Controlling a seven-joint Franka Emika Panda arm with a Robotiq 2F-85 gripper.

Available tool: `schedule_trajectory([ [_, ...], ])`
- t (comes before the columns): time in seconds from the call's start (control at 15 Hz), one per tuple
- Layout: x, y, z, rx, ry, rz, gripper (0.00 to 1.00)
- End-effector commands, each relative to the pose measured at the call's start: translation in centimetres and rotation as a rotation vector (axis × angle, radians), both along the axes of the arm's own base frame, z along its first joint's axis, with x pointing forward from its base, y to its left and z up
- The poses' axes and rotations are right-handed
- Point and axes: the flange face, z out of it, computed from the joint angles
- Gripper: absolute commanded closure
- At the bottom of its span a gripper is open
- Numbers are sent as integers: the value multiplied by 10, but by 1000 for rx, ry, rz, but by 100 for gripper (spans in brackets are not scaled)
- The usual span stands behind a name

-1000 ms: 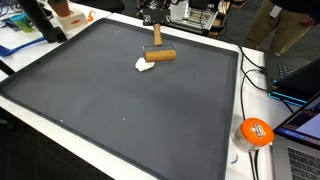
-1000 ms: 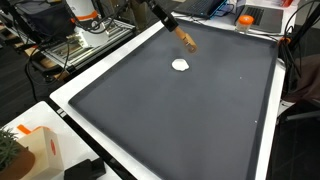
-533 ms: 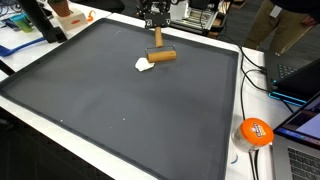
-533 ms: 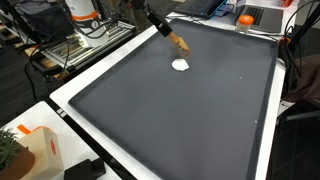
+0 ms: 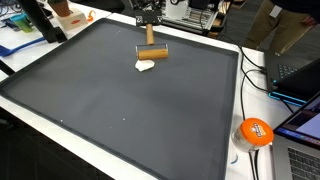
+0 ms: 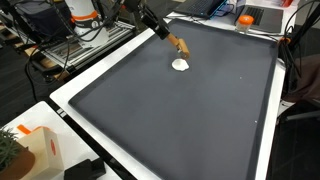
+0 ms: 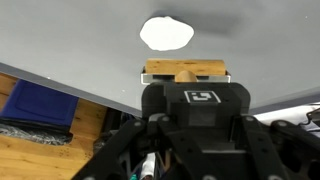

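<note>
Wooden roller [image 5: 152, 52], gripped by its handle in the half-open claw [image 5: 149, 26], has been shifted left over the worktop [image 5: 120, 110], now just beyond the white lump [image 5: 145, 66].

One wooden roller [image 5: 152, 52], one white lump [image 5: 145, 66], one big dark mat [image 5: 120, 110] and one round orange thing [image 5: 253, 131] are showing here.

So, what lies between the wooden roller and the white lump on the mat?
Only bare mat separates the wooden roller from the white lump, seen in the wrist view.
</note>
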Motion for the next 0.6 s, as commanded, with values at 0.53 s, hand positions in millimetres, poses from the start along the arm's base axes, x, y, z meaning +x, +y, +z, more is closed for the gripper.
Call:
schedule_trajectory([
  [0.53, 4, -31, -25, 182, -64, 48, 78],
])
